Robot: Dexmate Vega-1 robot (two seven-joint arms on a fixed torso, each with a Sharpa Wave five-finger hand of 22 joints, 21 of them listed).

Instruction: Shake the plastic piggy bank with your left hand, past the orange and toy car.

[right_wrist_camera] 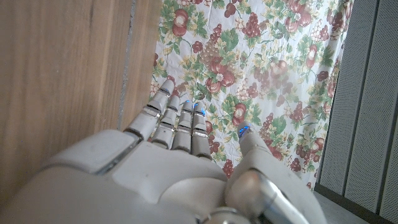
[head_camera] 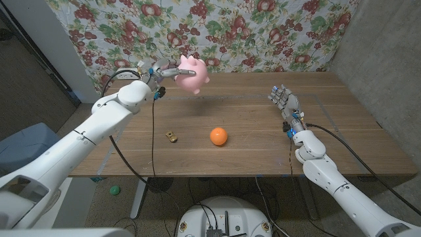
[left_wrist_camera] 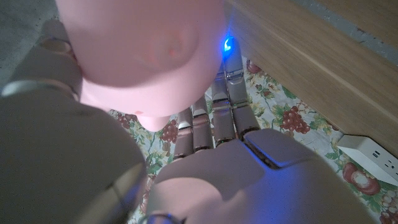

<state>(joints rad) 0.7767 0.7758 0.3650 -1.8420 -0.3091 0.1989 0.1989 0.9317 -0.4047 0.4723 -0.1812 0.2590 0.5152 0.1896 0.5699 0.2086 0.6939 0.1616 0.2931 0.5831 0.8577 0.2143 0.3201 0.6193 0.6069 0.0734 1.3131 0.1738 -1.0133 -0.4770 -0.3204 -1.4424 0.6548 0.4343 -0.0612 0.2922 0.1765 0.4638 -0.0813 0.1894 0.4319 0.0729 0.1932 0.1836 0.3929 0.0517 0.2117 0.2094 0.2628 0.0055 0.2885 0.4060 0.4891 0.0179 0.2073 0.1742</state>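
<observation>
Wooden table (head_camera: 250,125): left robot hand (head_camera: 156,74) grips pink piggy bank (head_camera: 191,74) aloft; right robot hand (head_camera: 284,103) empty, fingers extended.

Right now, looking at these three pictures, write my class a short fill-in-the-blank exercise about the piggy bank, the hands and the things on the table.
1. The pink piggy bank is held above the table by the robot's ____ hand.
2. The round fruit on the wooden table is an ____.
3. The small toy car lies on the orange's ____ side, by the robot's own sides.
4. The right hand holds ____.

Missing words: left; orange; left; nothing
</observation>
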